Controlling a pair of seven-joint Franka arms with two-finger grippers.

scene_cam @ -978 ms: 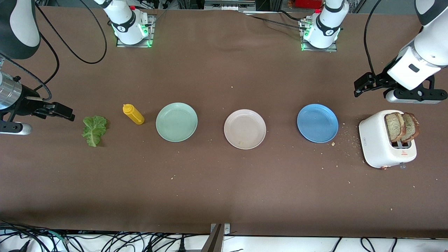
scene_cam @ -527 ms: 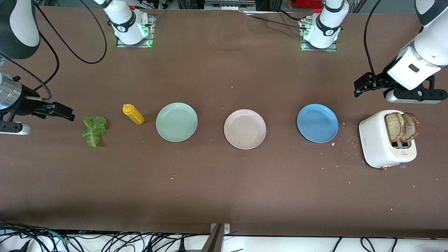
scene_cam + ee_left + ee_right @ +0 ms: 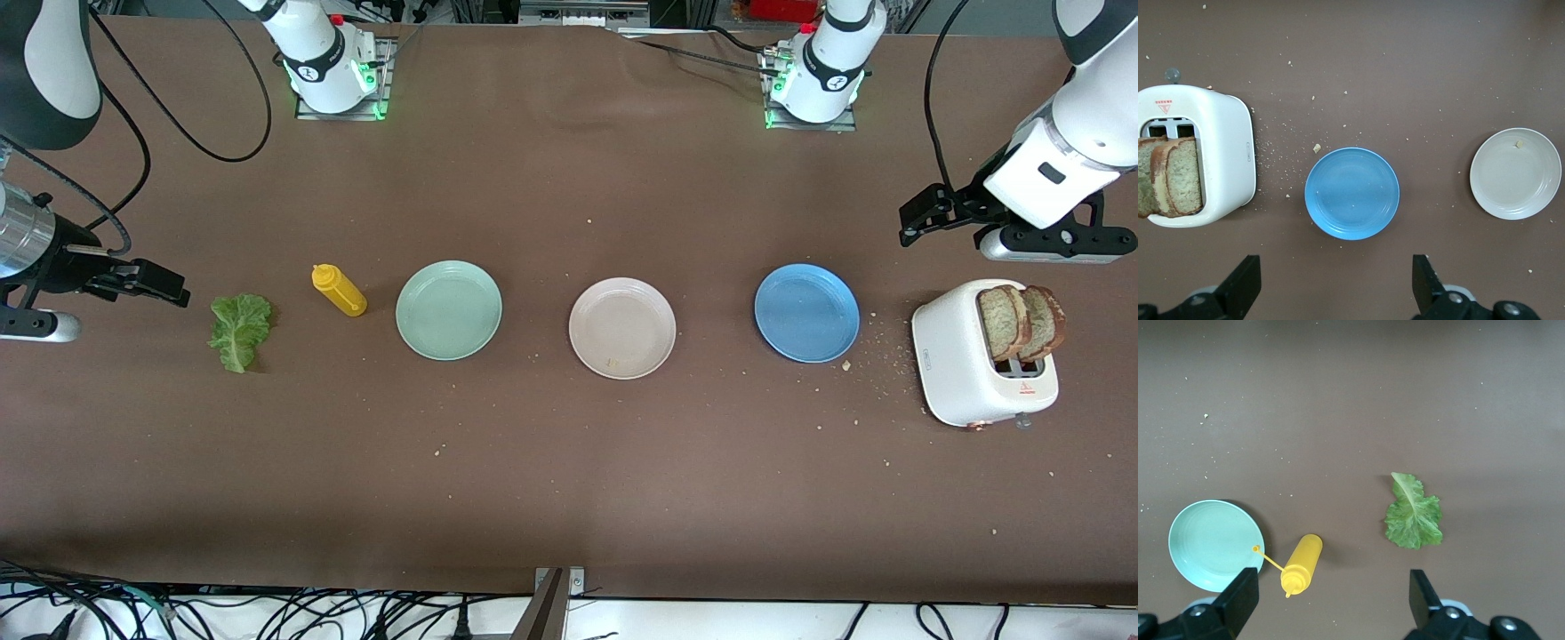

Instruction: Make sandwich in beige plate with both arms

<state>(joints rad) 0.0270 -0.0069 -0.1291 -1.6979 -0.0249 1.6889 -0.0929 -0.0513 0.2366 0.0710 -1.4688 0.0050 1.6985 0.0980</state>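
A brown table (image 3: 569, 498) fills the front view, with the beige plate (image 3: 622, 328) bare at its centre between a mint green plate (image 3: 449, 310) and a blue plate (image 3: 807, 313). The two bread slices (image 3: 1021, 322) stand in the white toaster (image 3: 965, 369) at the right of the frame, and the lettuce leaf (image 3: 238, 331) lies flat at the left beside a yellow squeeze bottle (image 3: 339, 290). The left hand (image 3: 925, 216) hovers released over the table at upper right by the toaster and the right hand (image 3: 147, 283) hangs released at the left edge by the leaf; the bread looks light, stiff and crumbly, best pinched across its faces at the top edge, the leaf limp and tearable, best taken at its thick rib.
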